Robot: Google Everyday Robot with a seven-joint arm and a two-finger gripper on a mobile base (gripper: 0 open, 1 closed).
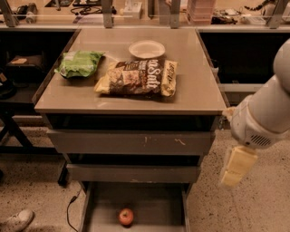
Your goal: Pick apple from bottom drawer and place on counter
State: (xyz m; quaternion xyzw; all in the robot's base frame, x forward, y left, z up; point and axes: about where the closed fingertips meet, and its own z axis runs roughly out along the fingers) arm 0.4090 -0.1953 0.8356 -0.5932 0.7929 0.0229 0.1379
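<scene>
The apple (pixel 126 216) is small and red and lies on the floor of the bottom drawer (pixel 156 203), which is pulled open at the foot of the cabinet. The counter (pixel 195 88) is the beige-grey cabinet top above it. My gripper (pixel 234 166) hangs pointing down from the white arm (pixel 265 115) at the right of the cabinet. It is level with the upper drawers, well above and to the right of the apple, and holds nothing.
On the counter lie a green bag (pixel 79 63), a brown snack bag (pixel 138 77) and a white bowl (pixel 146 48). Two shut grey drawers (pixel 131 142) sit above the open one. A cluttered workbench (pixel 136 11) runs behind. A shoe (pixel 16 220) and a cable (pixel 70 210) lie on the floor at left.
</scene>
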